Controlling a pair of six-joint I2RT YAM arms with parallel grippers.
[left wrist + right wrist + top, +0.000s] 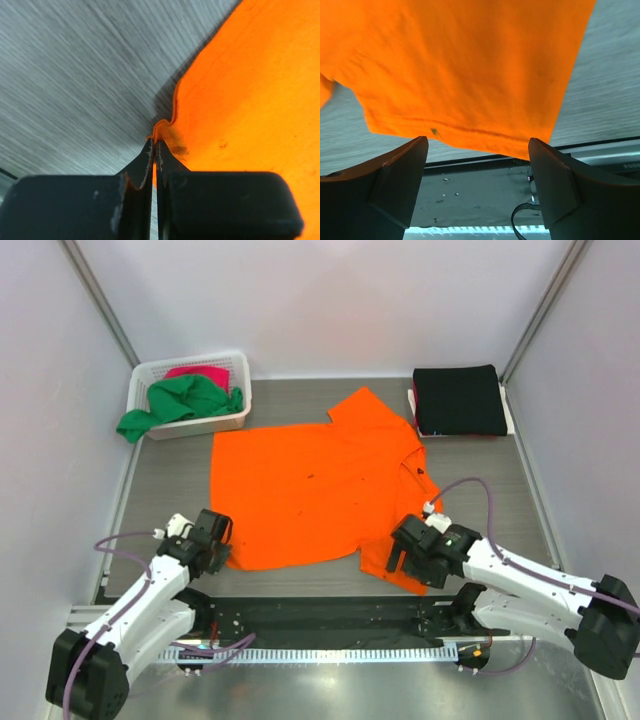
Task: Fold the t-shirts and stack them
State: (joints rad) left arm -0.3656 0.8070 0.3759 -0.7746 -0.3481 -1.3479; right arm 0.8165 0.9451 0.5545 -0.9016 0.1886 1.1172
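Observation:
The bright orange t-shirt lies spread flat in the middle of the table. My left gripper is shut on its near left corner; in the left wrist view the jaws pinch the orange hem at the cloth's edge. My right gripper is open over the shirt's near right sleeve; in the right wrist view the sleeve hem lies between the tips of the spread fingers. A folded black t-shirt sits at the back right. Green and magenta-pink t-shirts are in the basket.
The white lattice basket stands at the back left, with the green shirt hanging over its left side. A black strip and cables run along the table's near edge by the arm bases. White walls enclose the table on three sides.

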